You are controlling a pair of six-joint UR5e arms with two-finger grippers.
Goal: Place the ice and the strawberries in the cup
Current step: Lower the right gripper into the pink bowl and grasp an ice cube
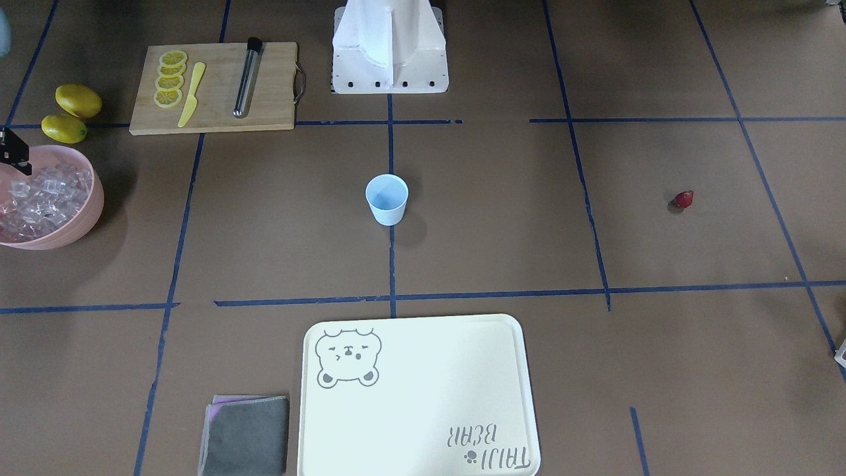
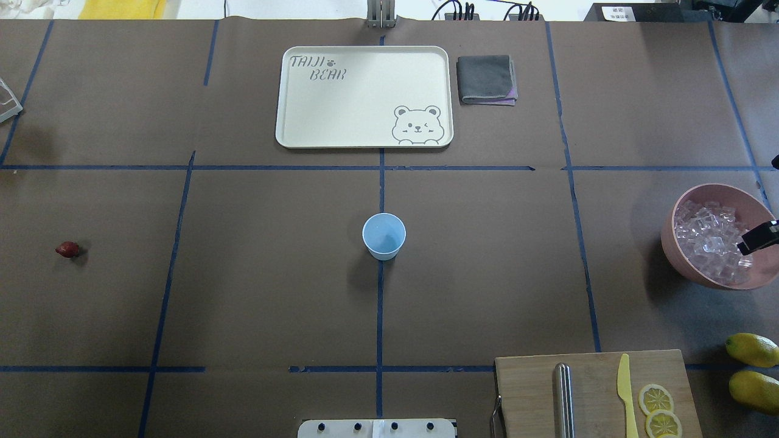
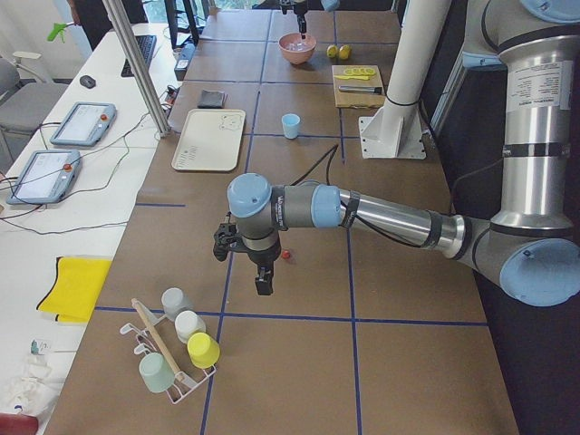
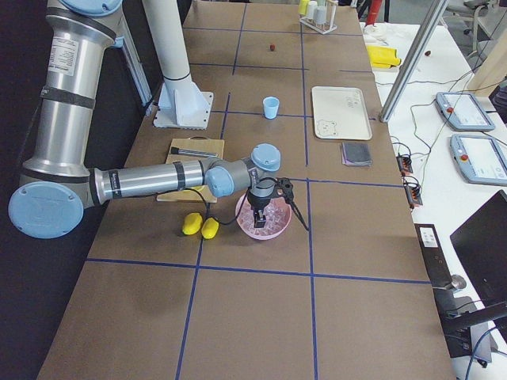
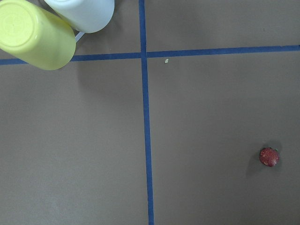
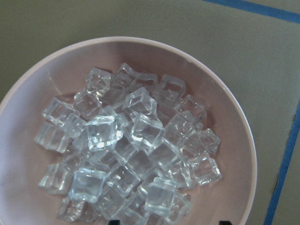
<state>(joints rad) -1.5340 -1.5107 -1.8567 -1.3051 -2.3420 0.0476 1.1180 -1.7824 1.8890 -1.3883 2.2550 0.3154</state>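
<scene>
The pale-blue cup (image 2: 384, 236) stands upright in the middle of the table and looks empty; it also shows in the front view (image 1: 387, 198). The small red strawberry (image 2: 67, 249) lies on the table far to the robot's left and shows in the left wrist view (image 5: 269, 156). The ice (image 6: 126, 145) fills a pink bowl (image 2: 681, 255) at the far right. My right gripper (image 4: 273, 212) hangs just over the ice; two dark tips stand apart at the bottom edge of its wrist view, so it is open and empty. My left gripper (image 3: 243, 267) hovers near the strawberry; I cannot tell whether it is open or shut.
A wooden cutting board (image 2: 535, 389) holds lemon slices (image 2: 656, 398), a yellow knife (image 2: 625, 389) and a metal tube (image 2: 563, 398). Two lemons (image 2: 751, 350) lie beside it. A white tray (image 2: 365, 97) and a grey cloth (image 2: 487, 79) lie at the far side. A rack of cups (image 3: 177, 349) stands at the left end.
</scene>
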